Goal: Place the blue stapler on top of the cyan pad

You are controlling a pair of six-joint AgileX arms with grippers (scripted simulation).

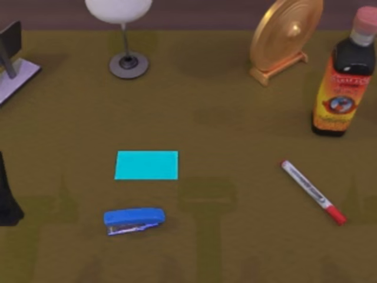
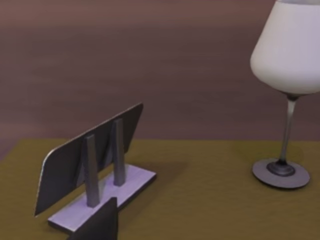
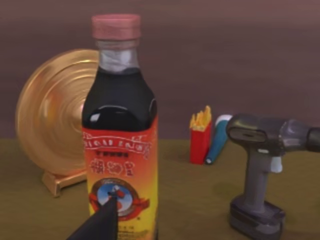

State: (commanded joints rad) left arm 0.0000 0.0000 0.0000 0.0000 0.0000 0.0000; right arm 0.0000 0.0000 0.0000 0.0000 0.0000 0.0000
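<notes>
The blue stapler (image 1: 134, 220) lies flat near the table's front, left of centre, its long side running left to right. The cyan pad (image 1: 146, 165) lies flat just behind it, with a strip of table between the two and nothing on it. My left gripper (image 1: 7, 200) is parked at the table's left edge, well left of the stapler. My right gripper is out of the top view; only a dark part of it (image 3: 100, 222) shows in the right wrist view, facing a sauce bottle. Neither wrist view shows the stapler or the pad.
A red-capped white marker (image 1: 312, 192) lies at the front right. At the back stand a wine glass (image 1: 125, 59), a gold disc on a stand (image 1: 285, 35), a dark sauce bottle (image 1: 343, 76) and a grey stand (image 1: 12, 59). A drill (image 3: 260, 170) stands farther right.
</notes>
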